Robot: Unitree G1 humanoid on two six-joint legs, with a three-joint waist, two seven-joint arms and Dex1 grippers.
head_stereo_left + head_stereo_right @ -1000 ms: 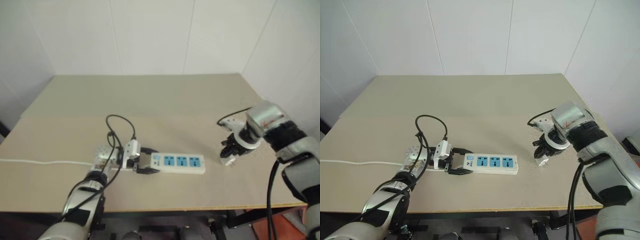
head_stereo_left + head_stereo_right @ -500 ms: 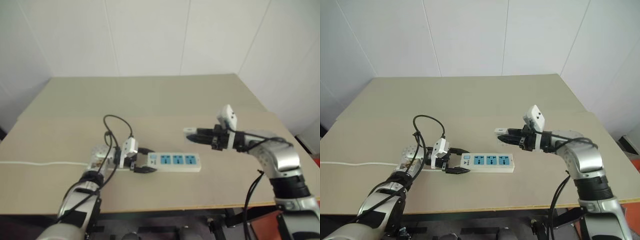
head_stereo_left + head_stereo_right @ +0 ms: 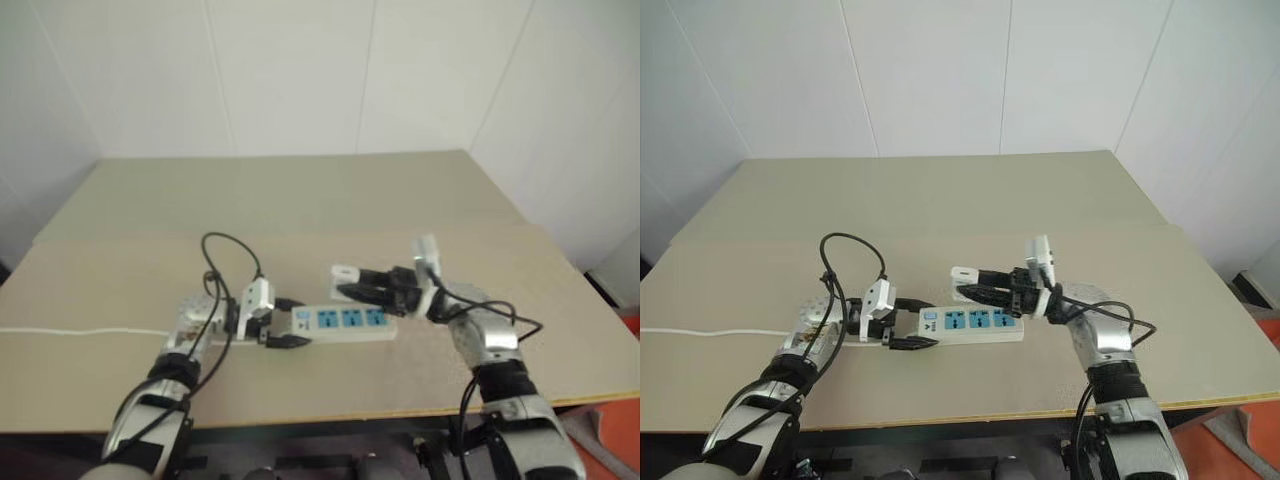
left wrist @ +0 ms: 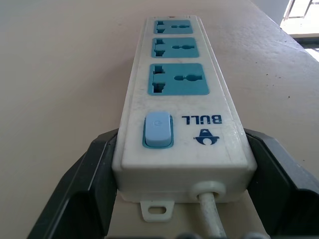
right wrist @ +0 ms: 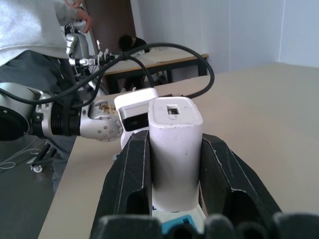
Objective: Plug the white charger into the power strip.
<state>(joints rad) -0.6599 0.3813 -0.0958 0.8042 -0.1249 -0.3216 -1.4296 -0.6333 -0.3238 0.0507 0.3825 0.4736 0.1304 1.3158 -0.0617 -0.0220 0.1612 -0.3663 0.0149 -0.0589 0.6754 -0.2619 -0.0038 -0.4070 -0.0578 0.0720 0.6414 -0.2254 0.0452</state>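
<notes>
From the head camera, the power strip [image 3: 971,325] lay flat on the tan tabletop [image 3: 940,200]. The left hand [image 3: 912,322] was clamped on the strip's switch end, one black finger on each long side. The right hand [image 3: 975,287] hovered well above the strip's sockets, closed on the white charger [image 3: 964,273], which stuck out past its fingertips toward the left hand.

The left wrist camera showed what the head view could not: the strip's blue switch [image 4: 158,130], three blue socket faces running away from the hand, and the cord [image 4: 209,209] leaving between the fingers.

The right wrist camera showed the charger pinched upright between both fingers [image 5: 130,179], with the left hand's white mount beyond it and a person in grey [image 5: 35,30] in the background.
</notes>
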